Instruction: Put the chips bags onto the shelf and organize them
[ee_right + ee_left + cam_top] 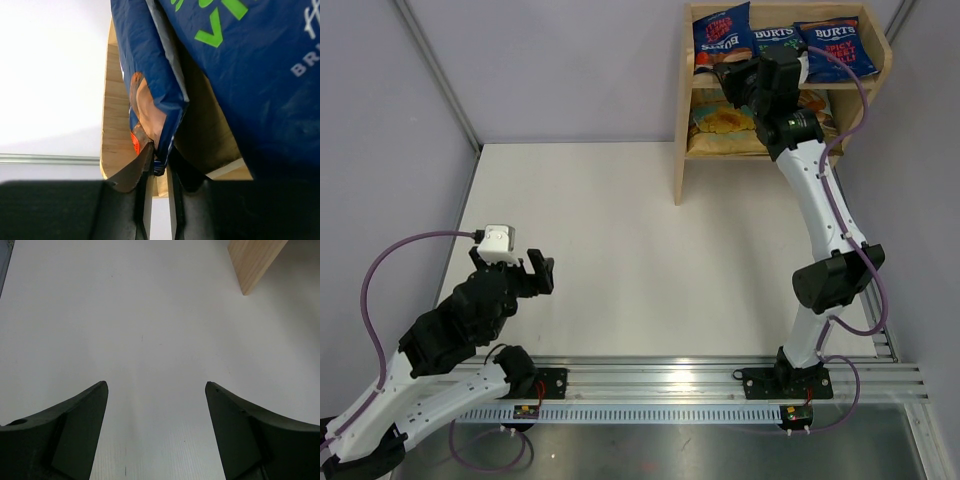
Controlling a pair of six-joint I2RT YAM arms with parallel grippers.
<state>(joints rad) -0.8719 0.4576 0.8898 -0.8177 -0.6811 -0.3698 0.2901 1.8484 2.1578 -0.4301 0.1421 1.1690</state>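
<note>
The wooden shelf (680, 150) stands at the far right. Its top tier holds three dark blue bags: a red-label one (722, 35) on the left, a BURTS bag (775, 40) in the middle and another (835, 48) on the right. A tan bag (720, 122) lies on the lower tier, and the arm partly hides a second. My right gripper (728, 78) is at the top tier's front. In the right wrist view it (161, 162) is shut on the bottom edge of the red-label bag (150, 65), beside the green-label bag (250, 75). My left gripper (535, 270) is open and empty above the table.
The shelf's side panel (252, 260) shows at the far right of the left wrist view, well ahead of the left gripper (156, 385). The shelf wood (117, 110) sits close behind the held bag. Grey walls bound the white table (600, 240) at the back and both sides.
</note>
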